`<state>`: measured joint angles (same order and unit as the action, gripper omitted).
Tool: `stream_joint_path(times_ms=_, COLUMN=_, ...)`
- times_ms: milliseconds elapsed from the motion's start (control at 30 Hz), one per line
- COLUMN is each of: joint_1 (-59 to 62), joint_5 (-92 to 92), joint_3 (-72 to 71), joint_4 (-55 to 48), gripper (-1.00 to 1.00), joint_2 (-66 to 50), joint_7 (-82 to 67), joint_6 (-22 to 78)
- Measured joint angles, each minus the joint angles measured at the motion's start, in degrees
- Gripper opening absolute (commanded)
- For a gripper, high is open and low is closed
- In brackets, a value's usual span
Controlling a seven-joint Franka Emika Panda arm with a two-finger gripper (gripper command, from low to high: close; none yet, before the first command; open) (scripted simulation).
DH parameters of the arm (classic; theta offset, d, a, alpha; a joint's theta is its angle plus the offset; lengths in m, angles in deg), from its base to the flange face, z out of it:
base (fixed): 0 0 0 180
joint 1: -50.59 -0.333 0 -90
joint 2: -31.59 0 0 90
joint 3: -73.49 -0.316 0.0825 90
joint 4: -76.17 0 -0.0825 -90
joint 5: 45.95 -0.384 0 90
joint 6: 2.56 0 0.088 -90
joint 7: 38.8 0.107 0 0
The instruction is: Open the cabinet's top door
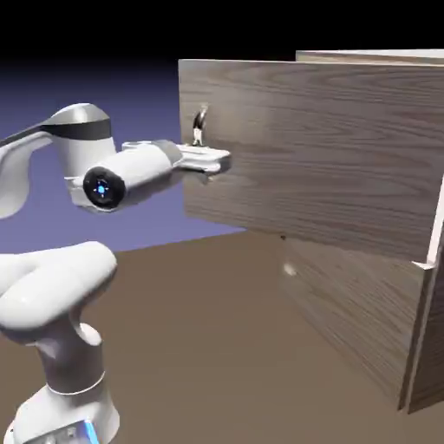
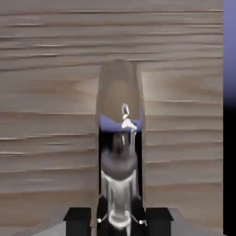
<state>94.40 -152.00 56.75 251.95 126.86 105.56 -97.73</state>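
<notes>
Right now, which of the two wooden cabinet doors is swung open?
The upper grey-brown wood-grain door, with the claw at its handle; the lower wood-grain door sits shut beneath it.

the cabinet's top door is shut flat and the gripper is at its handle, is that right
Not quite: the top door is not shut. The exterior view shows it swung well out from the cabinet. The gripper is indeed at its handle.
</notes>
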Motion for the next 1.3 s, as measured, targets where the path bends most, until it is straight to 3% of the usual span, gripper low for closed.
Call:
stream_joint_path(times_ms=267, joint_1=2.8, joint_5=15.68, joint_3=16.61, joint_4=-1.56, gripper=-1.0, joint_2=-8.38, joint_7=-6.67, joint_6=10.04)
stream_joint_path(times_ms=567, joint_1=1.32, joint_5=34.93, joint_3=34.6, joint_4=-9.74, gripper=-1.0, joint_2=-25.58, joint_7=-16.61, joint_6=21.44)
stream_joint_path(times_ms=1300, joint_1=-28.2, joint_5=61.14, joint_3=72.26, joint_4=-50.22, gripper=-1.0, joint_2=-70.93, joint_7=-40.08, joint_6=53.43)
